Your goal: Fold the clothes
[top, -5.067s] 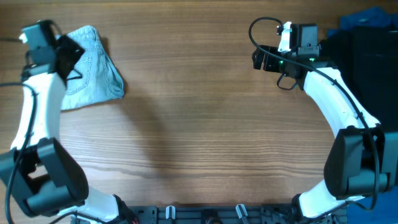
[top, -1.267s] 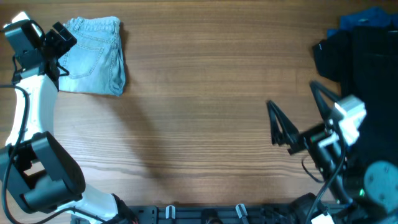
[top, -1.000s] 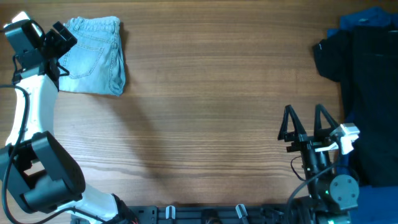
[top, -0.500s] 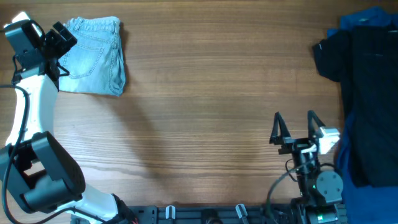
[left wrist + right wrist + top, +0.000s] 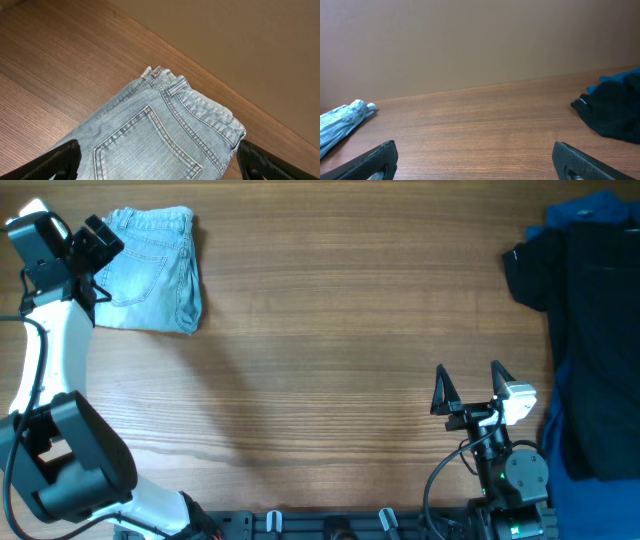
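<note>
shorts [image 5: 150, 272] folded, far-left corner | left claw [image 5: 160, 167] spread, at their edge | right claw [image 5: 469, 375] spread, empty

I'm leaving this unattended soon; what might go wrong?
The folded denim shorts lie close to the far edge of the table; a nudge from the open left gripper by them might undo the fold or push them off. The right gripper sits beside the black garment and might snag it.
</note>
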